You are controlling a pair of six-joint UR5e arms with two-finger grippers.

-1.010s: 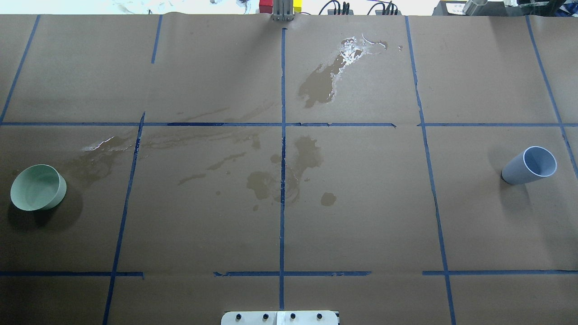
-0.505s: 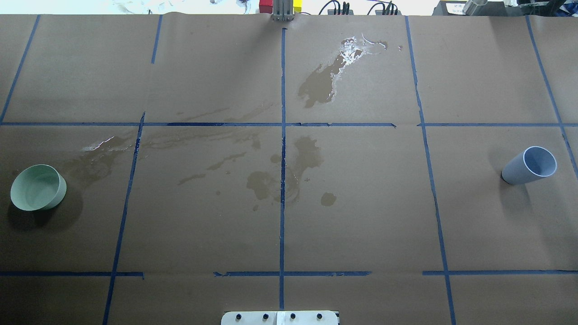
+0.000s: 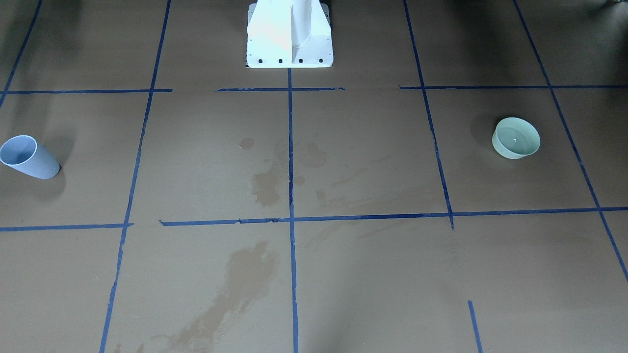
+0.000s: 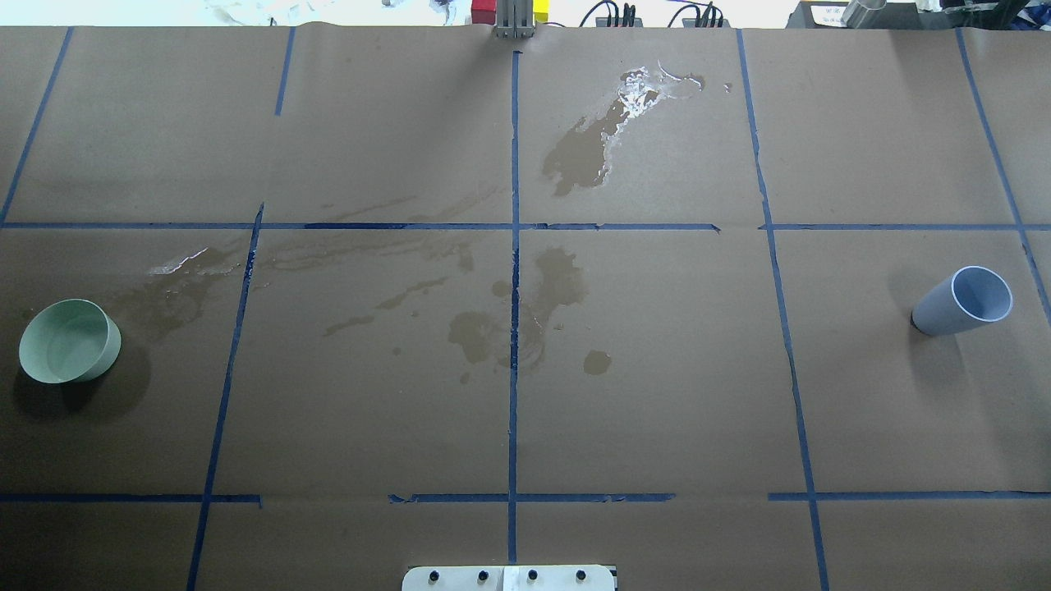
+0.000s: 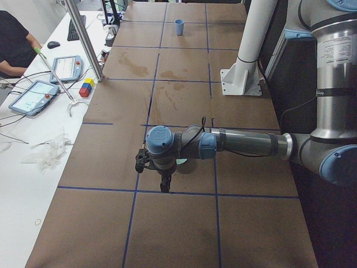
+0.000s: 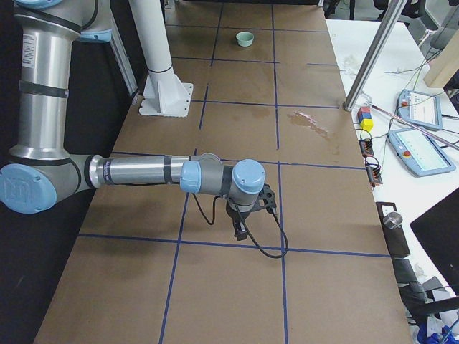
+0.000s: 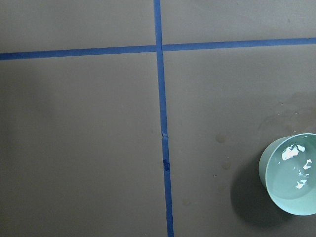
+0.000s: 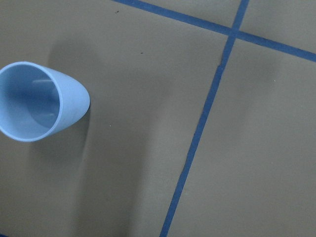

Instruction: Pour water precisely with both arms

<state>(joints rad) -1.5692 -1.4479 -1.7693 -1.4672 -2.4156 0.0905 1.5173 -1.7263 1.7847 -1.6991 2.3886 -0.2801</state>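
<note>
As the front view shows, the bowl [image 3: 515, 138] stands well to the robot's left of the base [image 3: 289, 34], the cup [image 3: 27, 157] well right. Side views: the left gripper [image 5: 165, 183] hangs near the bowl, the right gripper [image 6: 241, 231] near the cup; I cannot tell how open they are. Left wrist view: water [image 7: 295, 173] glints in the bowl.

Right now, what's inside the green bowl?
The green bowl holds clear water, seen as bright glints from the left wrist camera. Nothing else shows inside, though its right edge runs out of that view.
</note>
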